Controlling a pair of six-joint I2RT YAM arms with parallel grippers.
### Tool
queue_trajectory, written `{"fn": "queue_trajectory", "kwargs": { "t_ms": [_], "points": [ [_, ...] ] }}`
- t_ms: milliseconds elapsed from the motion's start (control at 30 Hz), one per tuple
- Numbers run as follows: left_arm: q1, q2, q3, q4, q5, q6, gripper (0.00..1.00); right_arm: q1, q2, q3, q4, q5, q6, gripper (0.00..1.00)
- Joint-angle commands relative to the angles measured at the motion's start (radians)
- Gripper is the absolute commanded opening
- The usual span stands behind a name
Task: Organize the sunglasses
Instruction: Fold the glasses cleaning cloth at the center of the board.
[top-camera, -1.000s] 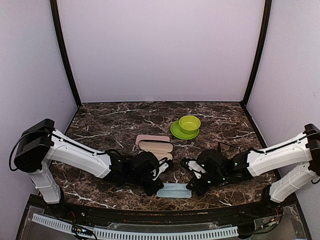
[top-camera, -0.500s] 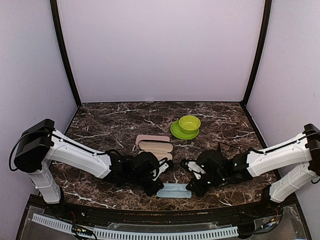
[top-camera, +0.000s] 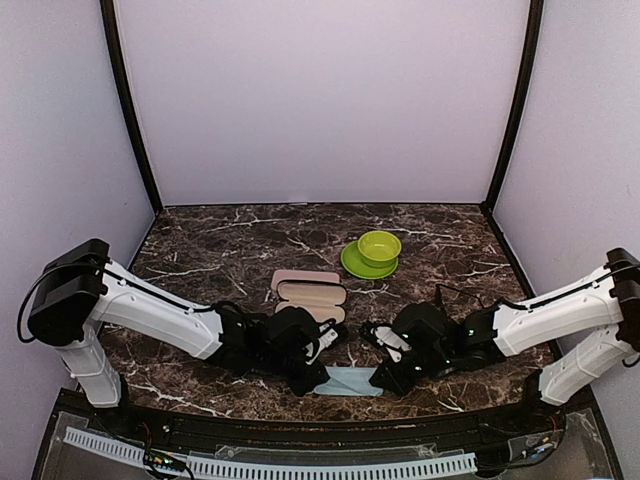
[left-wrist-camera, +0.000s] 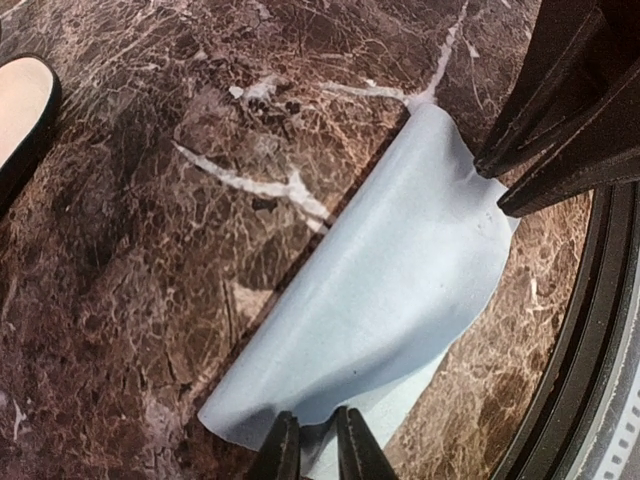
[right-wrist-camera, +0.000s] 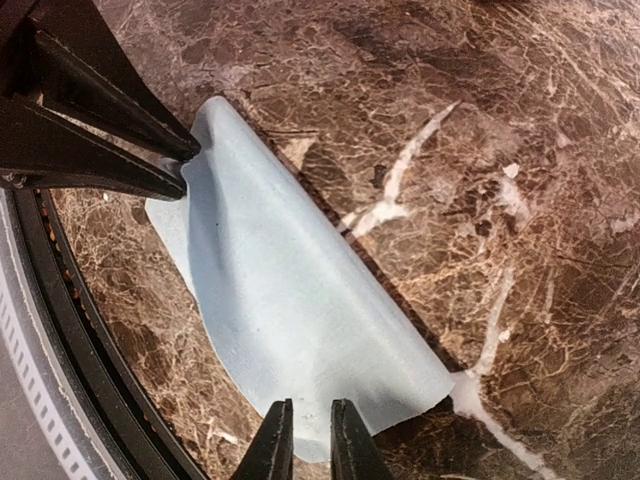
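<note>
Neither pair of sunglasses shows in any view. A light blue cloth (top-camera: 350, 381) lies folded over on the marble near the table's front edge, between both grippers. My left gripper (top-camera: 318, 380) is opening at the cloth's left end; in the left wrist view the fingers are slightly apart at the cloth's edge. My right gripper (top-camera: 379, 379) is opening at the right end; in the right wrist view the fingers are slightly apart at the cloth (right-wrist-camera: 300, 290). Each wrist view shows the other gripper's dark fingers (left-wrist-camera: 560, 120) (right-wrist-camera: 90, 130) at the cloth's far end.
An open pink rectangular case (top-camera: 308, 291) lies just behind the grippers; its corner shows in the left wrist view (left-wrist-camera: 20, 100). A green bowl (top-camera: 380, 246) sits on a green plate (top-camera: 354, 266) further back. The table's black front rim (top-camera: 330, 420) runs close to the cloth.
Both grippers, still at the cloth, have opened slightly. The cloth lies flatter now.
</note>
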Motion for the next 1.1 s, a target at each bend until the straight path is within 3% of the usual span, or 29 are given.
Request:
{"fn": "queue_trajectory", "kwargs": {
  "t_ms": [0, 167, 567, 733, 1067],
  "points": [
    [-0.014, -0.035, -0.002, -0.043, 0.004, -0.018, 0.16, 0.018, -0.011, -0.02, 0.028, -0.014, 0.02, 0.16],
    [-0.033, -0.081, -0.02, -0.077, 0.012, -0.032, 0.19, 0.027, -0.051, -0.038, 0.025, -0.006, 0.041, 0.21],
    [-0.027, -0.164, -0.029, -0.097, 0.044, 0.009, 0.45, -0.04, -0.064, 0.001, -0.056, 0.115, 0.079, 0.31],
    [0.025, -0.118, 0.039, -0.156, 0.071, 0.011, 0.45, -0.095, -0.041, 0.014, -0.059, 0.098, 0.079, 0.32],
    [0.171, -0.084, 0.044, -0.12, 0.27, 0.007, 0.47, -0.14, -0.014, 0.004, 0.005, 0.003, 0.059, 0.32]
  ]
}}
